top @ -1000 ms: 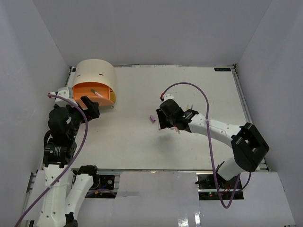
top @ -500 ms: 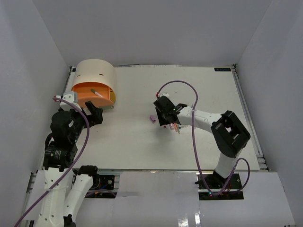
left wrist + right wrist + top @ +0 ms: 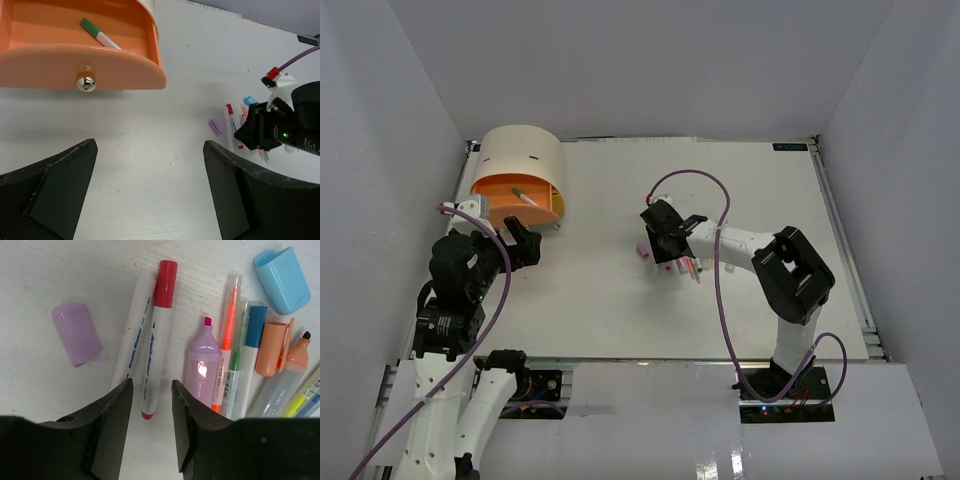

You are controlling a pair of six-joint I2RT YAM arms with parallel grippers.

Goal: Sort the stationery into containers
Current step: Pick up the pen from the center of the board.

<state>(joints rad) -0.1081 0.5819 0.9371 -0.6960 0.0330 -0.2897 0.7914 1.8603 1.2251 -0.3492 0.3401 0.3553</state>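
Note:
The beige cabinet [image 3: 523, 150] stands at the far left with its orange drawer [image 3: 515, 197] pulled open; a green-capped pen [image 3: 100, 35] lies inside. My left gripper [image 3: 512, 240] is open and empty, just in front of the drawer's knob [image 3: 86, 83]. My right gripper [image 3: 152, 390] is closing, low over the stationery pile, its jaws either side of the tail of a red-capped white marker [image 3: 156, 335]. A second white marker [image 3: 132, 335], a purple block [image 3: 76, 333], a purple highlighter [image 3: 201, 365] and a blue cap [image 3: 282, 280] lie around it.
More pens lie to the right of the pile: orange [image 3: 227, 340], green, blue [image 3: 250, 355], and a peach marker [image 3: 280, 360]. The pile sits mid-table [image 3: 680, 265]. The right arm's purple cable [image 3: 720, 200] loops above it. White walls enclose the table.
My right gripper has lowered toward the stationery pile. My left gripper has drawn back slightly from the open drawer.

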